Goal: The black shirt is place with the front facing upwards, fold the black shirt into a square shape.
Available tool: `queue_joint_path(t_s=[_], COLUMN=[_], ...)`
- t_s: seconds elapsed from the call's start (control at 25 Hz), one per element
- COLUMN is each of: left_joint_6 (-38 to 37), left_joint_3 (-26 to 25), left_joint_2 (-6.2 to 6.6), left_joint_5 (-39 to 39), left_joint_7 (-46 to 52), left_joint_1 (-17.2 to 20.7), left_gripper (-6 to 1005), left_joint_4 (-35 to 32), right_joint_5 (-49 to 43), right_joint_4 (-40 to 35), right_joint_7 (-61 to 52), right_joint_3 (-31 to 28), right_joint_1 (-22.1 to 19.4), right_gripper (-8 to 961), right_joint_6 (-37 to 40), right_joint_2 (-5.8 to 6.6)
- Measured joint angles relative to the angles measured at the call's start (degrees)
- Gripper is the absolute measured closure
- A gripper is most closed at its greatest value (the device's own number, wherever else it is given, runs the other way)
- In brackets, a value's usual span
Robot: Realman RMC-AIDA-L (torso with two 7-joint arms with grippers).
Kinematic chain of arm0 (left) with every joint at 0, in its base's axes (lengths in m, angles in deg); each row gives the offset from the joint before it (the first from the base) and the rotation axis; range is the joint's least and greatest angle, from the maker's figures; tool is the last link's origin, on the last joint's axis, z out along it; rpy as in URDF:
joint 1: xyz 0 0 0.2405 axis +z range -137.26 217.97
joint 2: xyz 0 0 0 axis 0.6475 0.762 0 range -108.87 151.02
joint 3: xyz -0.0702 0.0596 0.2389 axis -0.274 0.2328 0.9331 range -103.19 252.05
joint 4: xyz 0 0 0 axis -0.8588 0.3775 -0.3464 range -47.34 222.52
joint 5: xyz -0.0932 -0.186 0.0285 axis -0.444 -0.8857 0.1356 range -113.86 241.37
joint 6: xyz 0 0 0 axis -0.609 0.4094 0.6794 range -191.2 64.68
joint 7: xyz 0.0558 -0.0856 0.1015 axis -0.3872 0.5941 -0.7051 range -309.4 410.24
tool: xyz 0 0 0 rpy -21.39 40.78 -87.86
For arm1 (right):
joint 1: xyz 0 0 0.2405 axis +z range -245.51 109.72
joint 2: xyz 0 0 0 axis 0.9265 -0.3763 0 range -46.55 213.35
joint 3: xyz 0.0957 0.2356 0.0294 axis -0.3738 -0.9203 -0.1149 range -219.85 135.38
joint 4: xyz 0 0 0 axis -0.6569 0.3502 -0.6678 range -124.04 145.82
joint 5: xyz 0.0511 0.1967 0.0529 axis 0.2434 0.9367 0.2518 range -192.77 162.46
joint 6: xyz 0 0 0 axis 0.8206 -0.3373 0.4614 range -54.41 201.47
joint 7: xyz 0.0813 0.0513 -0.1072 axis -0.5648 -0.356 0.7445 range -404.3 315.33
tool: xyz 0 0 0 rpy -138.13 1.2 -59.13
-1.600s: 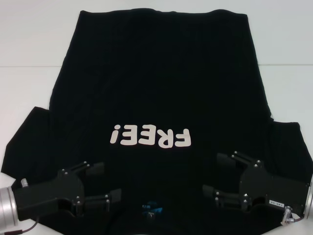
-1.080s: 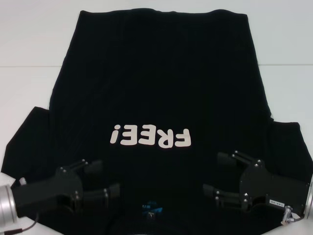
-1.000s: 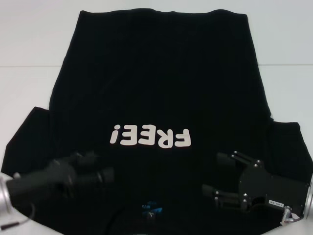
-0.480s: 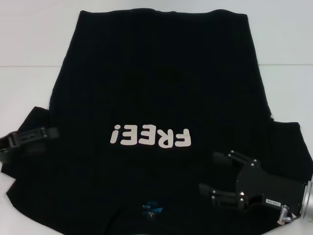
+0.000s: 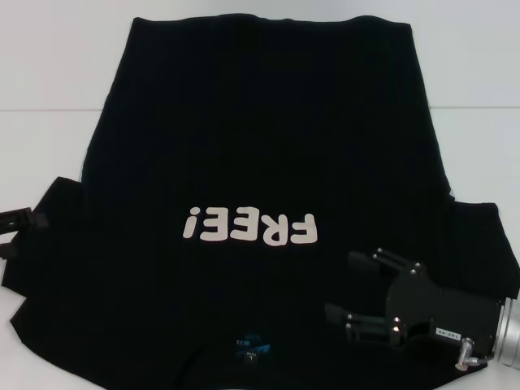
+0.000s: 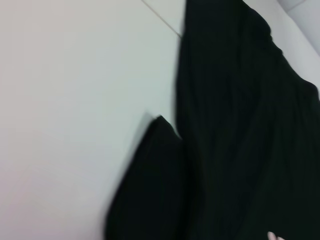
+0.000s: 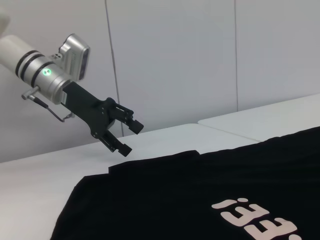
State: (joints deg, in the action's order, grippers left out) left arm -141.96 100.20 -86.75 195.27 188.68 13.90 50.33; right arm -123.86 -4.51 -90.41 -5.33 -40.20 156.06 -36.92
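Observation:
The black shirt lies spread flat on the white table, front up, with the white "FREE!" print reading upside down from the head view and its blue neck label at the near edge. My right gripper hovers open over the shirt's near right part, beside the collar. My left gripper is at the far left edge of the head view, by the left sleeve. The right wrist view shows the left gripper raised above that sleeve, open and empty.
The white table surrounds the shirt, with a seam line running across it. A pale wall stands behind the left arm in the right wrist view.
My left gripper has swung from beside the collar out to the left sleeve, mostly leaving the head view. The right gripper has barely moved. The shirt has not moved.

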Motion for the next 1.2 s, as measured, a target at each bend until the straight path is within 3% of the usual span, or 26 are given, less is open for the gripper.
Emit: queue_joint_path(t_s=[0.48,1.2], left_joint_6=[5.6,5.9], left_joint_3=[0.4,0.6], left_joint_2=[0.14,-0.29], left_joint_5=[4.3,5.2], left_joint_7=[-0.4,-1.2], left_joint_1=[-0.5,-0.5], left_gripper=[62,61], left_joint_4=[0.0,1.8], right_joint_5=[0.0,0.0], right_joint_4=[0.8,0.8], right_joint_7=[-0.7,-0.8], right_joint_3=[0.0,0.1], right_joint_1=[0.1,0.1], right_gripper=[12,13], right_joint_6=[0.2,0.3], right_joint_2=[0.0,0.0])
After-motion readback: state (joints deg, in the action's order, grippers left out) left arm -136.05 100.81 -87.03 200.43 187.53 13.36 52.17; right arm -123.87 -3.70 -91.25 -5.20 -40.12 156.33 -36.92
